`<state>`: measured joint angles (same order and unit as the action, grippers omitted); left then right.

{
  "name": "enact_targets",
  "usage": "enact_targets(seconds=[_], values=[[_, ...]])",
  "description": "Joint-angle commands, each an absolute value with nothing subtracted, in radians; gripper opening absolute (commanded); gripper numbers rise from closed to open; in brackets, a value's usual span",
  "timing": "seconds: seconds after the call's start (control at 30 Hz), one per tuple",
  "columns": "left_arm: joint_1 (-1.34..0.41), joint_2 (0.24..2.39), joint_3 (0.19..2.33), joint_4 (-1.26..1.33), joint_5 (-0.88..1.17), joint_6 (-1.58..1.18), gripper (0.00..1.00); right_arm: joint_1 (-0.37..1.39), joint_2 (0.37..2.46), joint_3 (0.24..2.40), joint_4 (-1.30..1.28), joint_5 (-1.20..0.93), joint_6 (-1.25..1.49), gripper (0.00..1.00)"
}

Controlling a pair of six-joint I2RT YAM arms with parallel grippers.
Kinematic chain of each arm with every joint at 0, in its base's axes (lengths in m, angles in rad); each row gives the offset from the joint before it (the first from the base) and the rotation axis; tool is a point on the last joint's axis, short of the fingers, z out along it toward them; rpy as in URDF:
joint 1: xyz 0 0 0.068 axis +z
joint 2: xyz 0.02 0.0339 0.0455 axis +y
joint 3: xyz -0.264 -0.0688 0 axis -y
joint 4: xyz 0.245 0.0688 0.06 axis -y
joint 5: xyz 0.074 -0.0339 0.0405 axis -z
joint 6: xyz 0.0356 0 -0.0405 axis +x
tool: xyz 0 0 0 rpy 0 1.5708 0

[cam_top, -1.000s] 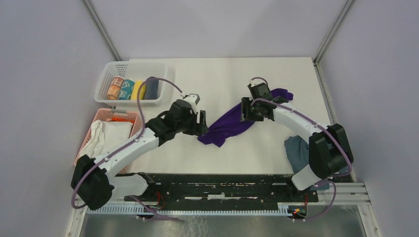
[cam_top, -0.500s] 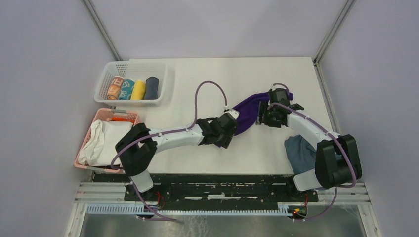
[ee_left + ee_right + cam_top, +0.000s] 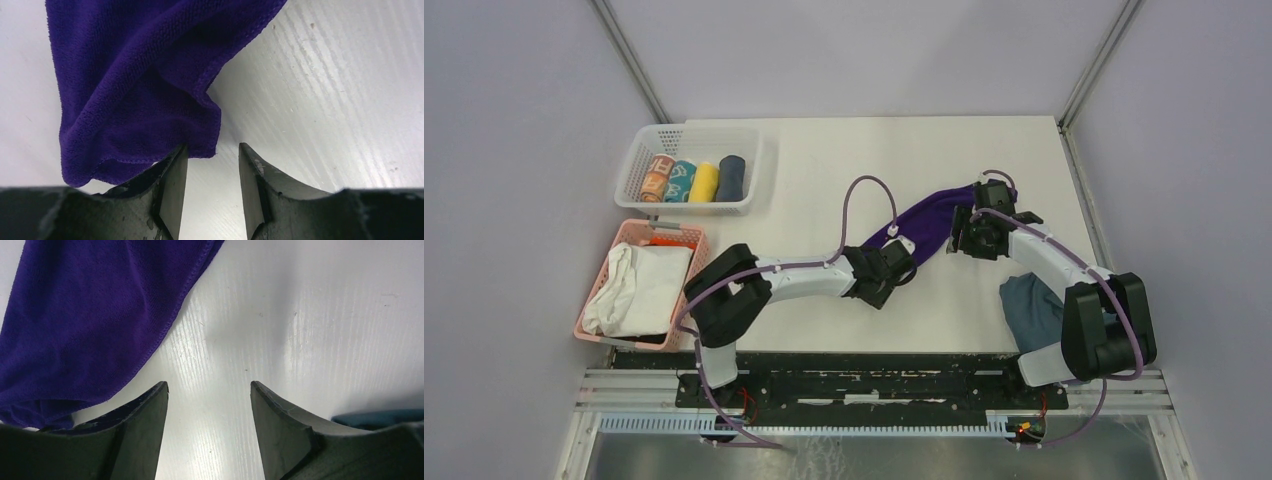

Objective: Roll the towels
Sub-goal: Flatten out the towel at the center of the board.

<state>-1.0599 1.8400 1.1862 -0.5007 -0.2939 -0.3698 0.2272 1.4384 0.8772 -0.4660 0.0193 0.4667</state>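
The left gripper [image 3: 212, 150], jaws narrower than before yet parted, now sits at the purple towel's [image 3: 130, 75] near corner, while the right gripper [image 3: 208, 385] stays open by its far right end.

The white-shelled left arm [image 3: 799, 277] and right arm [image 3: 1046, 253] share bulky black joint housings [image 3: 729, 292], looping mauve cables [image 3: 869, 179], and a black two-fingered left tool [image 3: 212, 146] and right tool [image 3: 208, 384].

Left tool [image 3: 212, 150] narrowed — towel [image 3: 929, 222] stayed put.
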Motion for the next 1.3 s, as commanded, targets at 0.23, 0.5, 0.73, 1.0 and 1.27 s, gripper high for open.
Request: enact_targets(seconds=[0.23,0.5,0.73,1.0,1.27], values=[[-1.049,1.934,1.233,-0.506,-0.364,-0.34,0.47,0.216,1.418,0.879,-0.43,0.019,0.478,0.69],[-0.997,1.923,1.184,-0.52,-0.271,-0.371,0.25,0.209,1.418,0.907,-0.436,0.027,0.487,0.69],[-0.978,1.792,1.143,-0.54,-0.255,-0.369,0.03,0.19,1.45,0.981,-0.438,0.084,0.495,0.7],[-0.915,1.611,1.124,-0.585,-0.232,-0.352,0.03,0.08,1.521,1.075,-0.485,0.135,0.495,0.71],[-0.842,1.51,1.088,-0.593,-0.19,-0.328,0.03,-0.093,1.649,1.109,-0.422,0.056,0.532,0.64]])
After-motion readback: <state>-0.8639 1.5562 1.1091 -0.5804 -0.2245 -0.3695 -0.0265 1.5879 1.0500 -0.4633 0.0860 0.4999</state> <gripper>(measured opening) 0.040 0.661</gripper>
